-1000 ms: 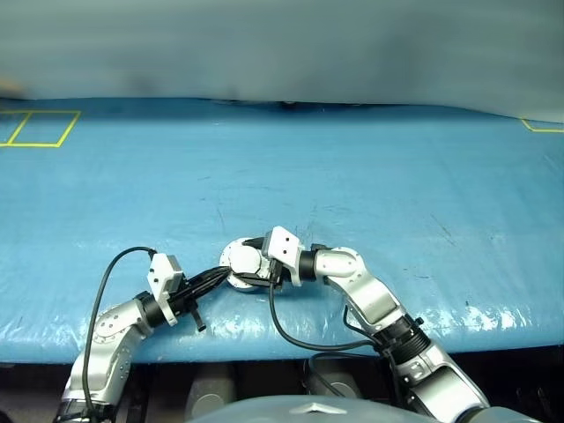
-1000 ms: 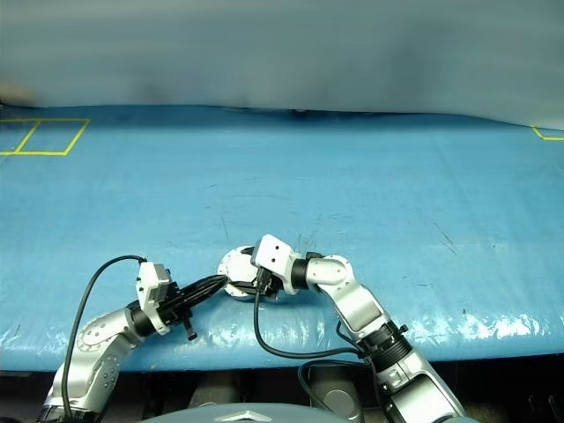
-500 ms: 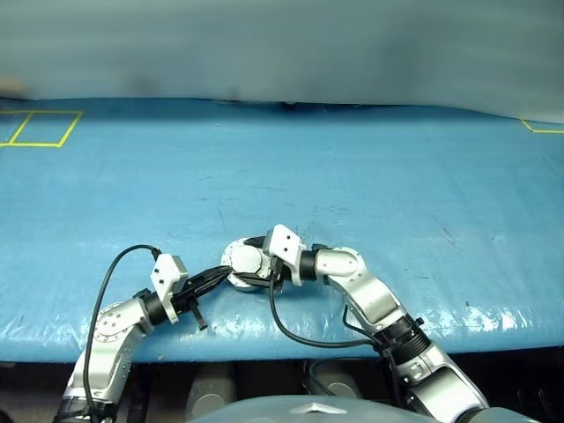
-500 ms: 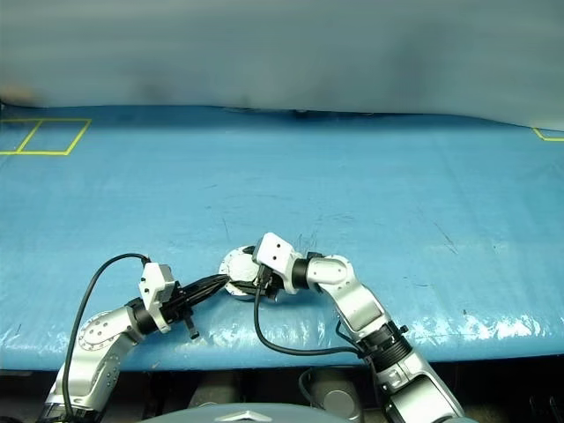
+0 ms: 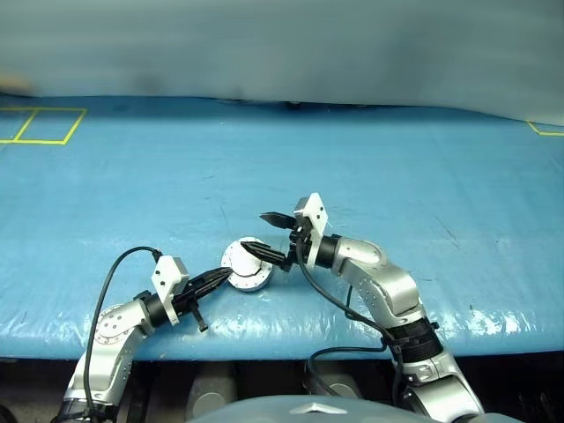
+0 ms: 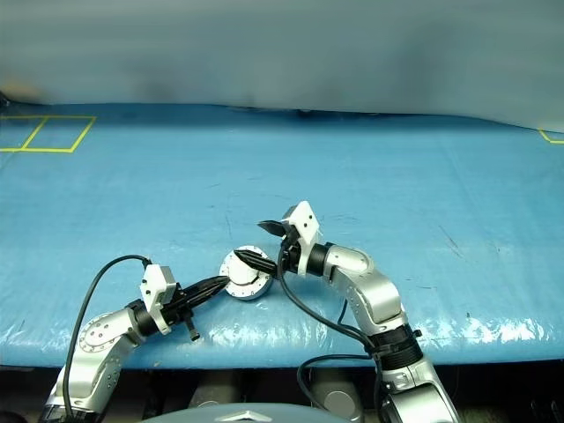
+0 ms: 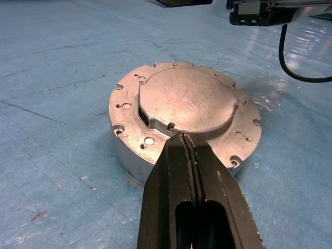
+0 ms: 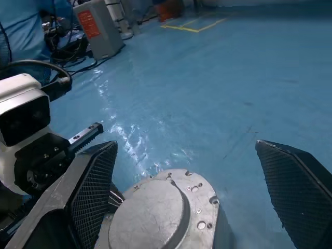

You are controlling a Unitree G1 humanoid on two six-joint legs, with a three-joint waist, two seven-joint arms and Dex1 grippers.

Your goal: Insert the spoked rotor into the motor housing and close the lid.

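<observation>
The lid (image 7: 185,101) lies closed, plain face up, on the motor housing (image 5: 247,263), which sits flat on the blue desk (image 5: 397,167), lower centre of the head view; round, no long axis. Left tool (image 5: 220,279), fingers pressed together and empty, tips at the assembly's near-left rim. Right tool (image 5: 273,236) stands spread wide, empty, just right of and above the lid.

no readable text, grey box (image 8: 98,32) with illegible orange label
</observation>
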